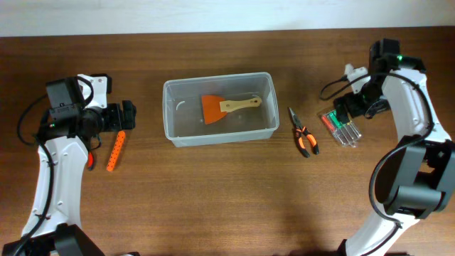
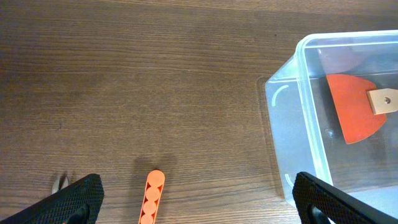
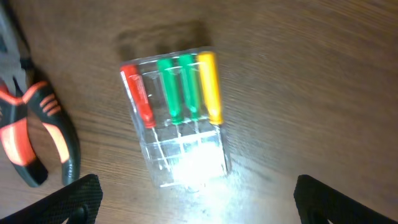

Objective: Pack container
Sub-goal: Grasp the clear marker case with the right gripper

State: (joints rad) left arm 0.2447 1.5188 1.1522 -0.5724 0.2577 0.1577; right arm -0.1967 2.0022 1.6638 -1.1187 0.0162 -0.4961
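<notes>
The clear plastic container sits at the table's middle and holds an orange scraper with a wooden handle. It also shows in the left wrist view, with the scraper inside. My left gripper is open and empty, above an orange bit holder that lies on the table. My right gripper is open and empty above a clear case of screwdrivers, which also shows in the overhead view. Orange-and-black pliers lie between the container and the case.
The pliers' handles show at the left of the right wrist view. A small red-handled tool lies partly under my left arm. The table is dark brown wood.
</notes>
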